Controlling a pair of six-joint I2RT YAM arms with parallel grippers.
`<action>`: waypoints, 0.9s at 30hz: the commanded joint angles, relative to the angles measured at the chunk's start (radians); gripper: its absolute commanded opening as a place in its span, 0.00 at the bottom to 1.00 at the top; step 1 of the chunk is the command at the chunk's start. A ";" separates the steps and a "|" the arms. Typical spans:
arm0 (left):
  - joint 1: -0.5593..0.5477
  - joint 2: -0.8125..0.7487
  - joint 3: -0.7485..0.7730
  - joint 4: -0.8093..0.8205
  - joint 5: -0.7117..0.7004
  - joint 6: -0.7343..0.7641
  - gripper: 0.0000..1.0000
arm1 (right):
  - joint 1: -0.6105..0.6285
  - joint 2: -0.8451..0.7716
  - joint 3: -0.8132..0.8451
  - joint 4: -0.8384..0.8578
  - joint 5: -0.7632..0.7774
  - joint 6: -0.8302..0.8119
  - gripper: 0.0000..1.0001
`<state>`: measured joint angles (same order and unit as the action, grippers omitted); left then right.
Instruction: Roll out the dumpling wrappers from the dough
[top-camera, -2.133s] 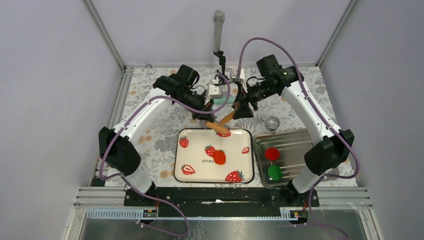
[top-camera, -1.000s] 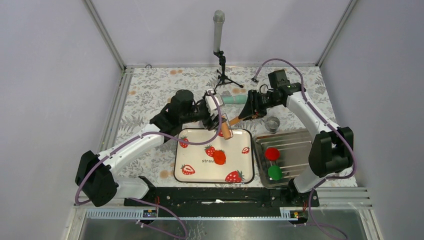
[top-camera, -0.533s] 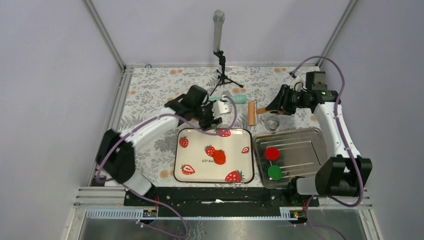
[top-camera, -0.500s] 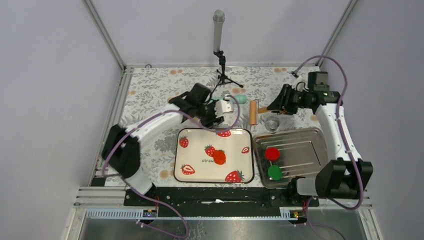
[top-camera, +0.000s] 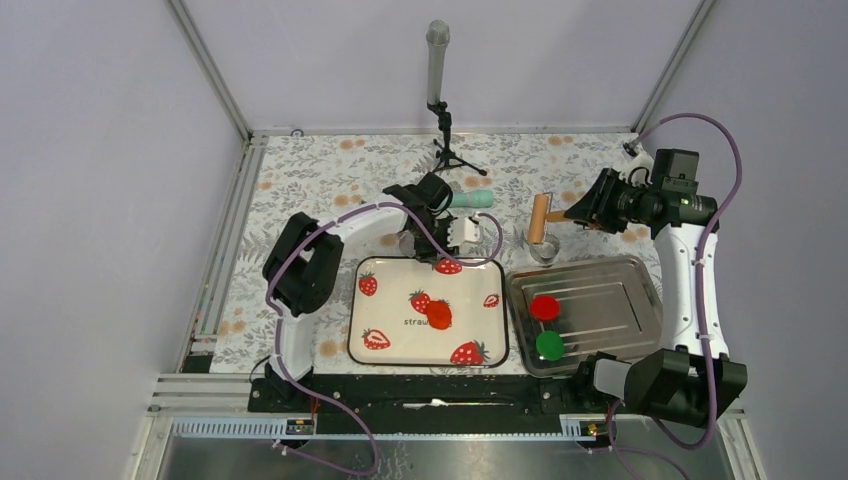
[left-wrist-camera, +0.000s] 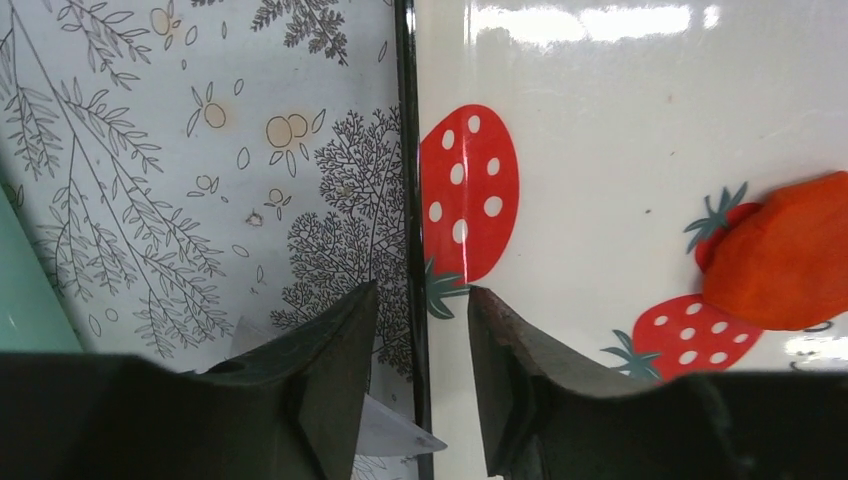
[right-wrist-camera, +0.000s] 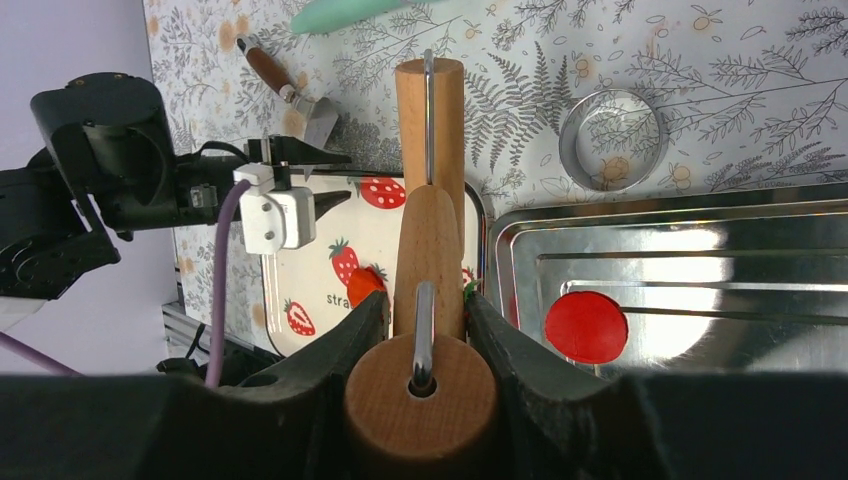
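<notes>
The dough (top-camera: 439, 314) is a small orange-red lump in the middle of the strawberry-print tray (top-camera: 390, 300). It also shows in the left wrist view (left-wrist-camera: 790, 262) and in the right wrist view (right-wrist-camera: 365, 285). My right gripper (top-camera: 583, 211) is shut on the handle of a wooden rolling pin (top-camera: 540, 217) and holds it above the table, behind the metal tray; the right wrist view shows the gripper (right-wrist-camera: 425, 300) and the pin (right-wrist-camera: 430, 130). My left gripper (top-camera: 443, 248) is open and empty over the strawberry tray's far edge (left-wrist-camera: 420, 292). No thin orange-red wrapper is in view.
A metal tray (top-camera: 620, 290) on the right holds a crimson disc (top-camera: 543, 307) and a green disc (top-camera: 548, 345). A metal ring cutter (top-camera: 542, 247) stands behind it. A teal tool (top-camera: 470, 199), a scraper (right-wrist-camera: 300, 100) and a microphone stand (top-camera: 440, 140) are at the back.
My right gripper has carried the rolling pin to the right, away from the left gripper. My left gripper opened and moved down to the strawberry tray's far edge.
</notes>
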<state>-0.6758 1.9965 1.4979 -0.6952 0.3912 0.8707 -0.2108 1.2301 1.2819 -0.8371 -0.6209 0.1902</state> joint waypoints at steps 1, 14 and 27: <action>-0.010 0.035 0.047 -0.015 -0.038 0.089 0.41 | -0.004 -0.025 0.040 0.006 -0.031 -0.007 0.00; 0.002 0.113 0.166 -0.027 -0.069 0.190 0.03 | -0.004 -0.026 0.026 0.027 -0.039 -0.002 0.00; 0.054 0.236 0.363 -0.063 -0.119 0.044 0.00 | -0.004 -0.033 0.020 0.027 -0.030 -0.006 0.00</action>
<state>-0.6399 2.2257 1.8160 -0.7673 0.3031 0.9722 -0.2108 1.2301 1.2819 -0.8406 -0.6216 0.1879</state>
